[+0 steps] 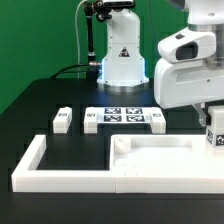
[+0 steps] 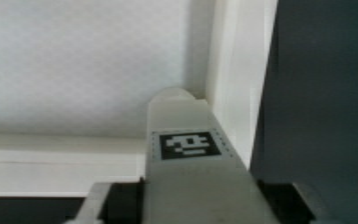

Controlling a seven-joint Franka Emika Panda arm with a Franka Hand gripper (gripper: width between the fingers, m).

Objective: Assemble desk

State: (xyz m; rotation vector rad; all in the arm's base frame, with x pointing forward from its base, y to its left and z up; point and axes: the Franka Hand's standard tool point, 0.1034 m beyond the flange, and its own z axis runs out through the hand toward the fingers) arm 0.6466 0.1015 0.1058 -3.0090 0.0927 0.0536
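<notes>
Item 1: gripper (image 2: 190, 192). I read its jaws as clamped on the held leg (image 2: 190, 140), which fills the gap between them, tag facing the wrist camera.
Item 2: held leg (image 1: 213, 135), at the exterior view's right edge, over the tabletop's far right corner.
Item 3: tabletop (image 1: 165, 158), flat inside the border wall (image 1: 30, 165).
Item 4: I count three more legs, first loose leg (image 1: 63, 120), second loose leg (image 1: 92, 120) and third loose leg, beside the marker board (image 1: 127, 117).
</notes>
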